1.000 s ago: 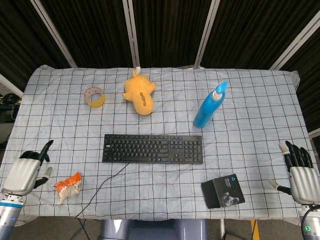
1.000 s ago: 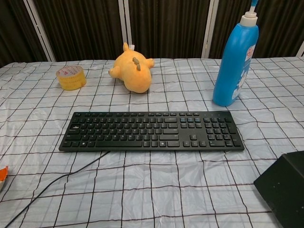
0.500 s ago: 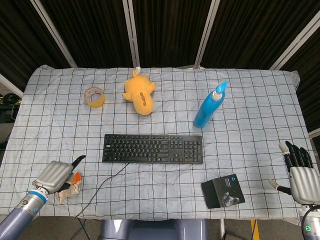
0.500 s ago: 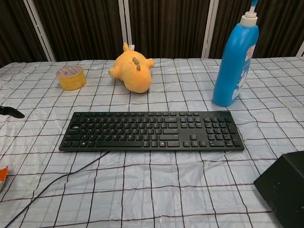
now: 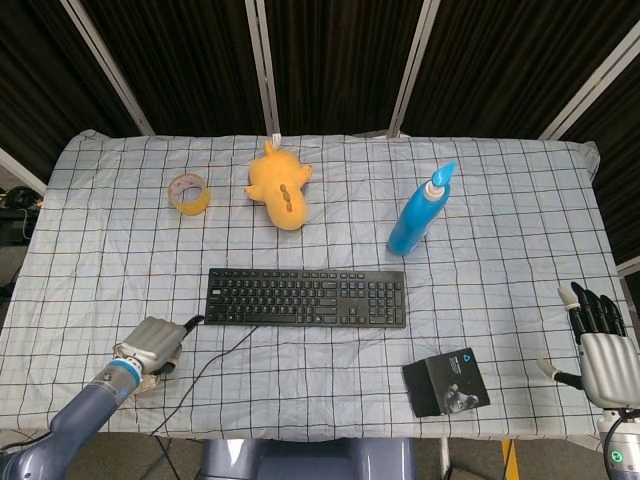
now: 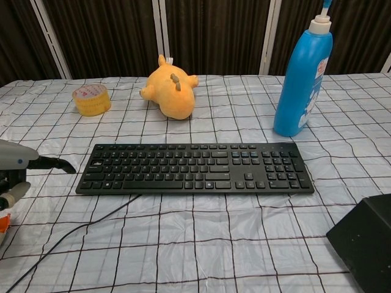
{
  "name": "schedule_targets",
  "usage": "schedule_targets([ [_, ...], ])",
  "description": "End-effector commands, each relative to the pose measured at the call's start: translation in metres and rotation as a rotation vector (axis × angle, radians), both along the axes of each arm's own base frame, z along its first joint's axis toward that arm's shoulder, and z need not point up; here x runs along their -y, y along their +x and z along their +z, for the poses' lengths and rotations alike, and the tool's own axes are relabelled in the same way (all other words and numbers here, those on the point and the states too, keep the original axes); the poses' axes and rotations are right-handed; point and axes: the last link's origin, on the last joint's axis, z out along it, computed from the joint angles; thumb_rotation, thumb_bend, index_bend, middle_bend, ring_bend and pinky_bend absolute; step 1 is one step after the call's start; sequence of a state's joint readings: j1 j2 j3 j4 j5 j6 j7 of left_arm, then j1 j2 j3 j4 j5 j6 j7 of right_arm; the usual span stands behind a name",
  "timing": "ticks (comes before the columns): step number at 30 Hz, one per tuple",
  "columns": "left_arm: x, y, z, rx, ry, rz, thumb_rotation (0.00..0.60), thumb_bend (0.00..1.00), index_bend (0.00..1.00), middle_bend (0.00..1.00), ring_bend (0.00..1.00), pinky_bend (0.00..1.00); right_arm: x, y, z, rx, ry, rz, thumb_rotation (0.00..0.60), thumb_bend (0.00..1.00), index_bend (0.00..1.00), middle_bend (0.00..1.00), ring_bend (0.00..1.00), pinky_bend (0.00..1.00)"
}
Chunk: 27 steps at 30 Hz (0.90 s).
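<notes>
My left hand (image 5: 152, 343) hovers low over the front left of the table, covering an orange and white snack packet, of which only a sliver (image 6: 3, 223) shows in the chest view. One dark fingertip (image 6: 58, 163) points toward the left end of the black keyboard (image 5: 306, 297), stopping just short of it. Only the index finger looks extended, with nothing visibly gripped. My right hand (image 5: 603, 350) stays at the table's front right edge, fingers straight and apart, holding nothing. It is nearest to a black box (image 5: 446, 381).
A yellow plush toy (image 5: 281, 187) and a roll of yellow tape (image 5: 189, 193) lie at the back left. A blue spray bottle (image 5: 420, 212) stands behind the keyboard's right end. The keyboard cable (image 5: 200, 375) runs to the front edge beside my left hand.
My left hand has moved right and forward from the table's left edge, passing over the snack packet and hiding it, and now reaches toward the keyboard's left end. My right hand has not moved.
</notes>
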<state>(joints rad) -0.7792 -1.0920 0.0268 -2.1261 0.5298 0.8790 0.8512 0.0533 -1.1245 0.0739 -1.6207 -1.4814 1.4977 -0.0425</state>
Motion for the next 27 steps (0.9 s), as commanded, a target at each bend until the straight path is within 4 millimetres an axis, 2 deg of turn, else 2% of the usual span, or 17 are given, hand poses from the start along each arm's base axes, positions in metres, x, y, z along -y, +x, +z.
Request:
schedule_targets([
  [1,-0.004,0.005,-0.012,-0.026,-0.015,-0.005,0.600,0.79,0.00,0.82,0.71,0.51,0.000,0.000,0.000,0.001,0.000,-0.001,0.600,0.05,0.04,0.00,0.00,0.00],
  [13,-0.012,0.013,-0.036,-0.058,-0.029,0.016,0.600,0.78,0.00,0.82,0.71,0.51,0.000,0.000,0.000,0.007,0.001,-0.002,0.600,0.06,0.04,0.00,0.00,0.00],
  [27,-0.019,0.013,-0.042,-0.059,-0.011,0.027,0.600,0.79,0.00,0.82,0.71,0.51,0.000,0.000,0.000,0.008,0.001,-0.001,0.600,0.05,0.04,0.00,0.00,0.00],
])
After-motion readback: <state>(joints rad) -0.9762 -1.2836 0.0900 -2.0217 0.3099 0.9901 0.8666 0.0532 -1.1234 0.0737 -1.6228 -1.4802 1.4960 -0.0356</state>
